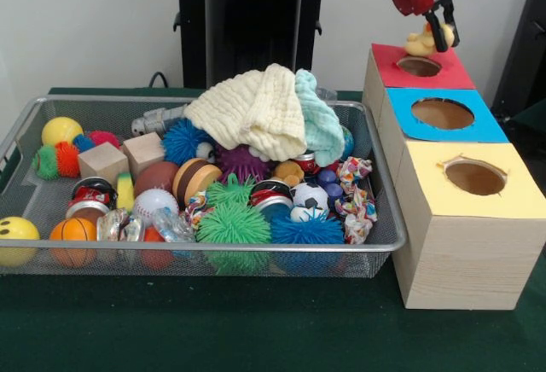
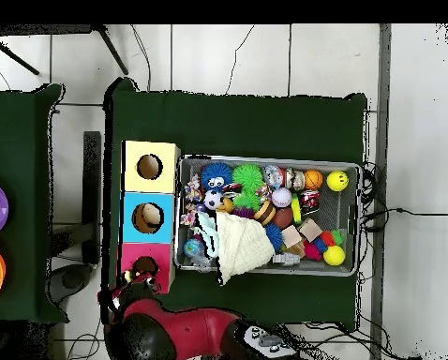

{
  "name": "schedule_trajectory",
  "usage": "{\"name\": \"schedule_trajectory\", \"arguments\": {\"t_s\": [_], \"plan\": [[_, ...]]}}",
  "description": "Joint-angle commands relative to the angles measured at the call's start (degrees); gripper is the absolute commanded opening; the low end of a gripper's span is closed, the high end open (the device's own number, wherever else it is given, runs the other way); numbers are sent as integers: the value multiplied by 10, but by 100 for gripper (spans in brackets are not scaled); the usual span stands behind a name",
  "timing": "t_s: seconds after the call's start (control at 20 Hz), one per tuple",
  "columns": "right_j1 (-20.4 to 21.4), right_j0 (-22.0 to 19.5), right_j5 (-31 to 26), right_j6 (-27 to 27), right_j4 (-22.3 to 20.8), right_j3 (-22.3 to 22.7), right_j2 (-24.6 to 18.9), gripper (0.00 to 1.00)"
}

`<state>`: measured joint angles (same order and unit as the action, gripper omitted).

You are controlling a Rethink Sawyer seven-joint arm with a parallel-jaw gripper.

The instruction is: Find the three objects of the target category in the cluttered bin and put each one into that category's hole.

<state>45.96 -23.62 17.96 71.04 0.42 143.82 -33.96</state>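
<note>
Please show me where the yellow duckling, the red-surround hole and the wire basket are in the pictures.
yellow duckling (image 1: 419, 43), front view, on its body beside the gripper (image 1: 441, 34).
red-surround hole (image 1: 419, 66), front view, on the dark opening.
wire basket (image 1: 205, 247), front view, on its near rim.

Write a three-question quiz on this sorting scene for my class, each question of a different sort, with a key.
1. True or false: the gripper holds a yellow duckling above the red-surround hole.
2. Which hole is farthest from the robot's base? A red B blue C yellow
3. Fill in: a cream ______ lies piled on the toys in the bin.

Key: 1 true; 2 C; 3 cloth.
</note>
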Motion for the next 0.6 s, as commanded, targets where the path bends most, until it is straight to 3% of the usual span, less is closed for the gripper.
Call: {"name": "schedule_trajectory", "arguments": {"t_s": [0.05,0.6], "plan": [[-12,6,77,142,-19,-71,29,0],[2,26,77,125,-23,-85,57,0]]}}
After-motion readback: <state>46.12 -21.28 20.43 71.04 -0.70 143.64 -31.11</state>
